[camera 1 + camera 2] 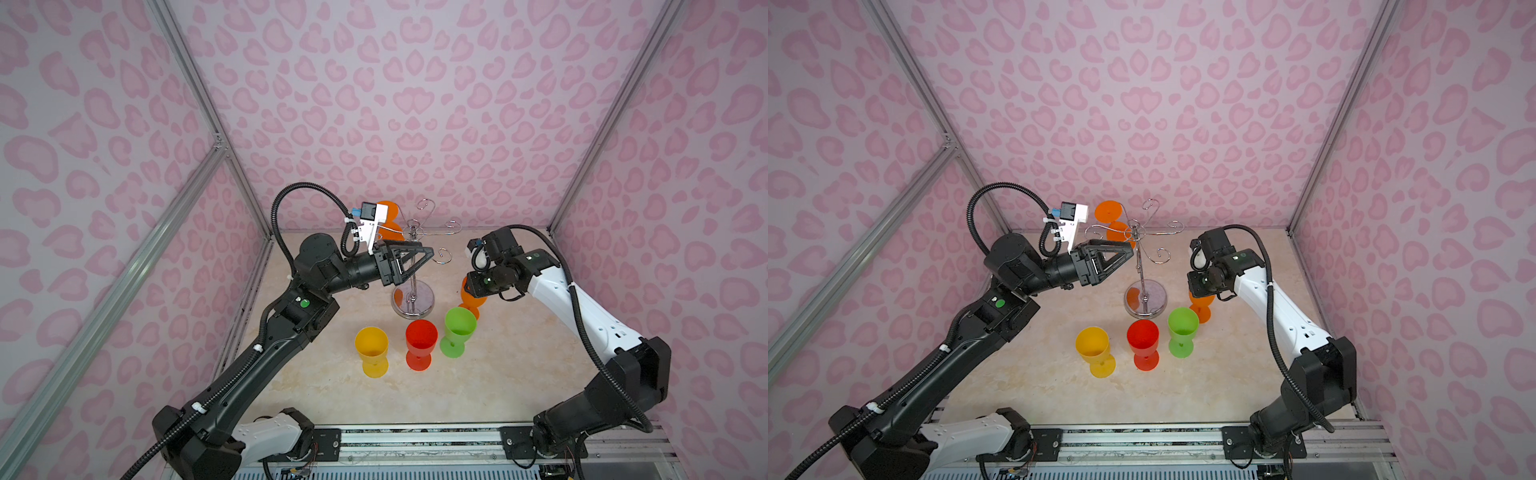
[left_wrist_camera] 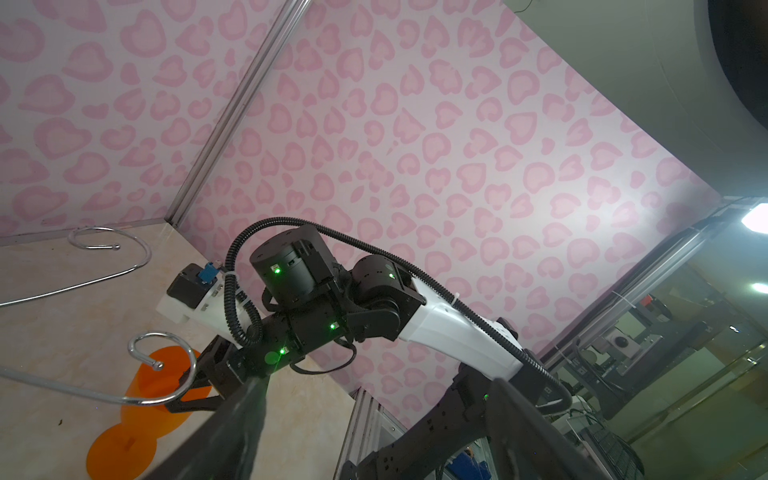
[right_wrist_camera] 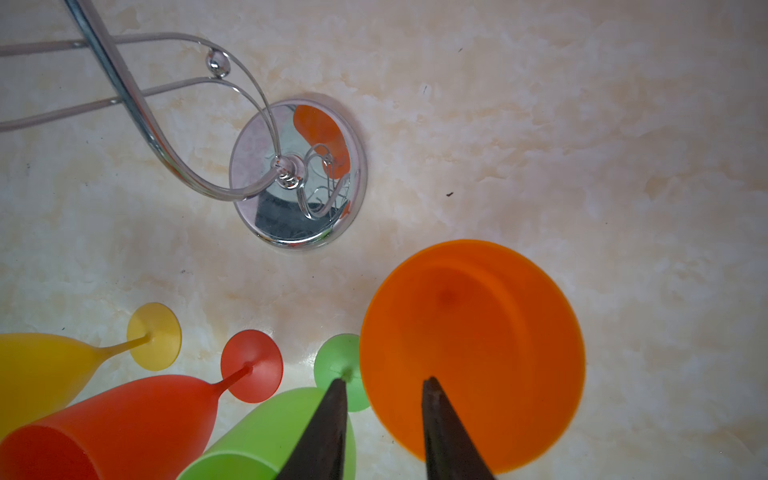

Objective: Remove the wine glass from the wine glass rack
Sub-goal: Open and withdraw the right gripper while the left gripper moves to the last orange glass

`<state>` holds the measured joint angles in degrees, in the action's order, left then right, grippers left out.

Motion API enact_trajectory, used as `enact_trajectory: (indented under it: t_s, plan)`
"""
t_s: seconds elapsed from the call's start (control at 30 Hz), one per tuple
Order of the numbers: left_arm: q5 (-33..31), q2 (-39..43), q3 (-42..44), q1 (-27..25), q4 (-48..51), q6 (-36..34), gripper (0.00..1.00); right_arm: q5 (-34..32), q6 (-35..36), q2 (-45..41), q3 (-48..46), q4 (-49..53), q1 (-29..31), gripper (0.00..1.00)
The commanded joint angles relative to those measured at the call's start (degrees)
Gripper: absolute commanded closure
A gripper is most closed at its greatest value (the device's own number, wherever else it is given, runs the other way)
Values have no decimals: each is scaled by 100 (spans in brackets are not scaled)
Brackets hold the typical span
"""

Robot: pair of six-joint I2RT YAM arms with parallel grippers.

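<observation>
The chrome wine glass rack [image 1: 412, 270] [image 1: 1144, 282] stands at the back middle of the table. An orange wine glass [image 1: 388, 212] [image 1: 1108, 212] hangs upside down from one of its back-left arms. My left gripper [image 1: 428, 253] [image 2: 378, 384] is open and empty, level with the upper pole, just left of it. A second orange wine glass [image 3: 473, 353] [image 1: 1202, 309] stands upright on the table right of the rack's base [image 3: 299, 174]. My right gripper [image 3: 384, 381] points down over it. The jaws are open and straddle the rim without touching it.
Yellow [image 1: 371, 347], red [image 1: 421, 338] and green [image 1: 459, 328] glasses stand upright in a row in front of the rack, the green one next to the standing orange glass. Pink patterned walls close in the back and both sides.
</observation>
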<state>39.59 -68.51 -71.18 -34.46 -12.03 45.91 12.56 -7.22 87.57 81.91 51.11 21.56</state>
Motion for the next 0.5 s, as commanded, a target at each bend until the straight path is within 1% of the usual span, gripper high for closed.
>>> enact_trajectory:
  t_s: [0.0, 0.1, 0.2, 0.27, 0.4, 0.47]
  plan:
    - [-104, 79, -2, 17, -15, -81, 14, 128, -77, -118, 41, 47, -37, 64]
    - [-298, 156, -10, 65, 78, -104, 14, 169, -74, -334, 50, 98, -115, 63]
    - [-458, 261, 6, 256, 304, 16, 14, 317, -114, -682, -33, 31, -289, 62]
    - [-461, 307, 46, 491, 311, 209, 14, 675, -234, -1045, -234, -242, -470, 62]
    - [-382, 359, 218, 1076, 219, 711, 16, 1504, -669, -1921, -898, -1168, -938, 61]
    - [-378, 382, 287, 1341, 223, 870, 17, 1916, -806, -2156, -1004, -1284, -1211, 60]
